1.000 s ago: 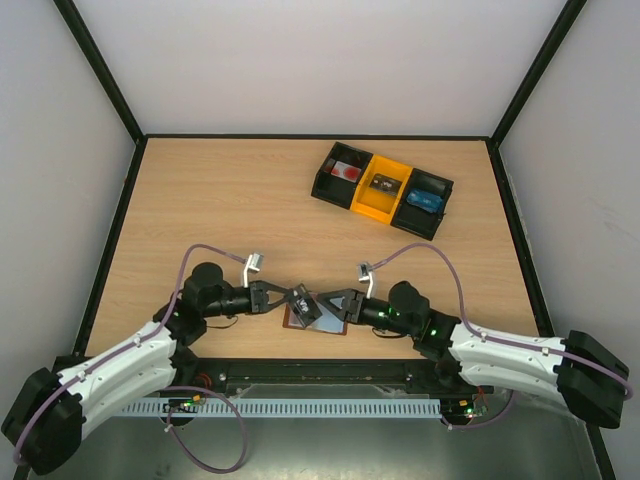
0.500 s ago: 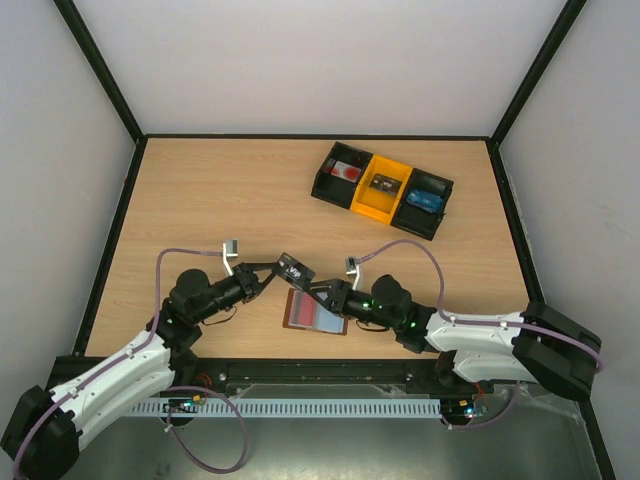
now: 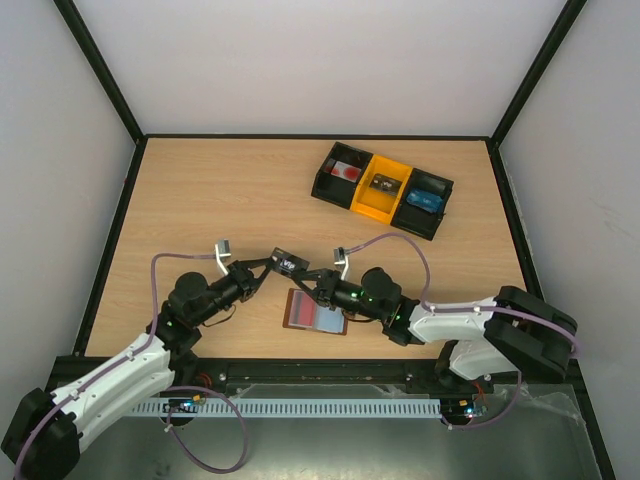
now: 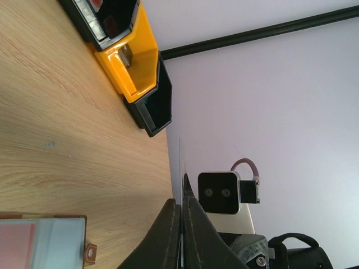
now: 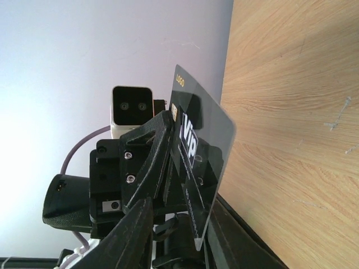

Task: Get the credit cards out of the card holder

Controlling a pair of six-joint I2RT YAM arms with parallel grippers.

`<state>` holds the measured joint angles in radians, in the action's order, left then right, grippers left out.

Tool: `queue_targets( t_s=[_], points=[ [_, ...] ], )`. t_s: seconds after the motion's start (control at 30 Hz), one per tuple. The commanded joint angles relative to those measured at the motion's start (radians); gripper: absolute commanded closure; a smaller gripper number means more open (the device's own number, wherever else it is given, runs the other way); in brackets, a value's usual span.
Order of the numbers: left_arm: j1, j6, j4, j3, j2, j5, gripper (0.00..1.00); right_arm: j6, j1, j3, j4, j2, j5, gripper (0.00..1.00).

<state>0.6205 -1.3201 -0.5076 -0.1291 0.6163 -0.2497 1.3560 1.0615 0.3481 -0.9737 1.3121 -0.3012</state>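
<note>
The brown card holder [image 3: 315, 312] lies open on the table near the front edge, with red and pale-blue surfaces inside; its corner also shows in the left wrist view [image 4: 42, 244]. My left gripper [image 3: 268, 266] hangs above and left of it, shut on a dark credit card [image 3: 288, 264], which is edge-on in its own view [image 4: 180, 168]. The card [image 5: 196, 157] is printed "VIP" and "LOGO". My right gripper [image 3: 310, 278] faces the left one. Its jaws [image 5: 182, 210] are open around the card's free edge, and one finger [image 5: 132, 235] is clearly apart from it.
A black-and-yellow tray of bins [image 3: 382, 188] with small items stands at the back right, also in the left wrist view [image 4: 132, 61]. Black frame rails border the table. Both arms' cables loop above the table near the grippers.
The left gripper has moved the card away from the holder and held it there. The right gripper has left the holder, moved left to the card, and its jaws have narrowed.
</note>
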Motion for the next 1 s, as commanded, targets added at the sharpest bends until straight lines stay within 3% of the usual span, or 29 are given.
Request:
queue_targets(
  t_s=[0.0,0.1,0.2,0.37,0.43,0.53,0.57,0.73,0.97],
  points=[
    [-0.005,-0.009,-0.019,0.011,0.001,0.026,0.97,0.030,0.006,0.019,-0.117,0.022,-0.003,0.77],
    [-0.005,-0.016,-0.018,0.016,-0.005,0.036,0.97,0.039,0.008,0.011,-0.131,0.027,0.006,0.84],
    [-0.005,-0.016,-0.016,0.016,-0.007,0.033,0.97,0.039,0.009,0.003,-0.138,0.025,0.012,0.97],
    [-0.005,-0.009,-0.007,0.017,-0.020,0.017,0.96,0.022,0.008,-0.012,-0.101,-0.010,0.049,0.98],
    [-0.004,0.007,-0.009,0.016,-0.030,0.009,0.84,0.001,0.008,-0.009,-0.065,-0.030,0.060,0.98],
    [-0.004,0.040,0.020,0.003,-0.049,-0.005,0.43,-0.029,0.007,-0.009,0.001,-0.074,0.072,0.98],
    [-0.005,0.055,0.042,-0.007,-0.054,-0.006,0.34,-0.041,0.007,-0.007,0.027,-0.088,0.077,0.98],
    [-0.004,0.160,0.204,-0.079,-0.067,-0.009,0.03,-0.118,-0.009,0.025,0.220,-0.173,0.111,0.98],
    [-0.005,0.308,0.416,-0.164,-0.057,-0.013,0.00,-0.193,-0.135,0.037,0.382,-0.267,0.111,0.98]
  ],
)
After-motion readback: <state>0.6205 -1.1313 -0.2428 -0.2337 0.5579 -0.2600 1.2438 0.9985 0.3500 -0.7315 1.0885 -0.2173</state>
